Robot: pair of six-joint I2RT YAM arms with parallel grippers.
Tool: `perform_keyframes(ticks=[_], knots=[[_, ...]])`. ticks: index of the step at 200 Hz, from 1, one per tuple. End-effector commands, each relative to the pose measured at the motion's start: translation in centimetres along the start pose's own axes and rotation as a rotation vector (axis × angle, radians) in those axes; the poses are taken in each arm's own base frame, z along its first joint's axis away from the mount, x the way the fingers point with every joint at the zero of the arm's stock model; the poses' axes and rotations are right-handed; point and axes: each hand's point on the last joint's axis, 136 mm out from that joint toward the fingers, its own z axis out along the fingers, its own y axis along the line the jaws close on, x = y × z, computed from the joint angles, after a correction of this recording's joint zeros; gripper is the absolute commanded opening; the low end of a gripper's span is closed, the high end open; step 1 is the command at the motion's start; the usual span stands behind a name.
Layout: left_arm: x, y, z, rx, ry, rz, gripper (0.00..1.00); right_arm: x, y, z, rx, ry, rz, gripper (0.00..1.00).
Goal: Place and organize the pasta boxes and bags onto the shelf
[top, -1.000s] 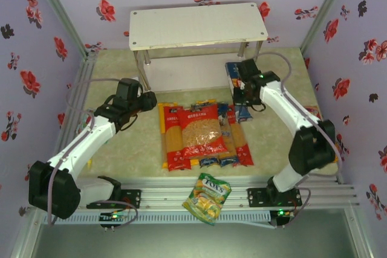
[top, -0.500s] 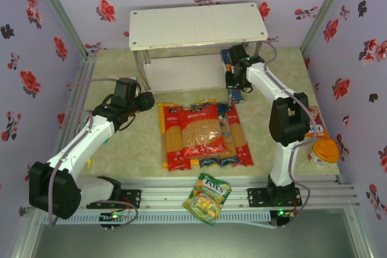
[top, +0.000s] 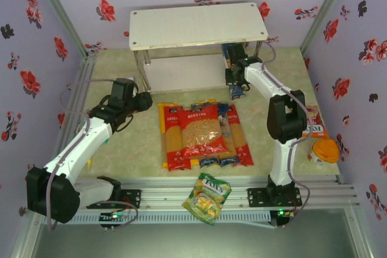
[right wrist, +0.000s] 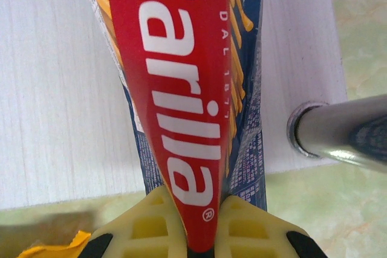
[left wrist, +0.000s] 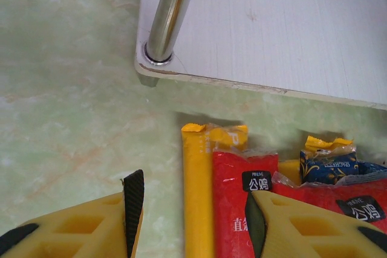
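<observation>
The shelf (top: 198, 25) stands at the back, its top white board on shiny legs. My right gripper (top: 237, 78) is shut on a dark-blue Barilla pasta box (right wrist: 193, 89), pinched by its upper face over the right end of the shelf's lower board (right wrist: 54, 89), next to a leg (right wrist: 344, 134). The box's far end (top: 227, 54) reaches under the top board. Several pasta bags (top: 202, 134), yellow, red and dark-blue, lie side by side mid-table. My left gripper (left wrist: 193, 209) hangs open above the pile's left end, over a yellow bag (left wrist: 196, 197) and a red bag (left wrist: 239, 209).
A green-yellow snack bag (top: 207, 197) lies on the front rail. A small red-yellow bag (top: 314, 122) and an orange-yellow object (top: 325, 149) sit by the right wall. The shelf's front left leg (left wrist: 169, 16) stands just beyond the left gripper. Floral walls close in three sides.
The right arm has carried the dark-blue box further back over the shelf's lower board. The left gripper has shifted slightly left and stays open.
</observation>
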Motion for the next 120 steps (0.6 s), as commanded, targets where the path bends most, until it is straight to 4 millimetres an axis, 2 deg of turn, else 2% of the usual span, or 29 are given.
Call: perform_keyframes(ticks=[1, 43, 74, 120], knots=[[-0.5, 0.1, -0.9, 0.003, -0.010, 0.013, 0.50, -5.2, -0.6, -1.1, 0.028, -0.184, 0.039, 0.00], [-0.7, 0.0, -1.0, 0.004, -0.015, 0.011, 0.50, -5.4, -0.6, 0.7, 0.039, -0.177, 0.038, 0.00], [-0.6, 0.2, -1.1, -0.002, -0.015, 0.009, 0.50, -4.9, -1.1, 2.2, 0.055, -0.145, 0.054, 0.21], [-0.5, 0.6, -1.0, -0.010, -0.013, 0.004, 0.50, -3.9, -1.5, 3.8, 0.050, -0.094, 0.074, 0.40]])
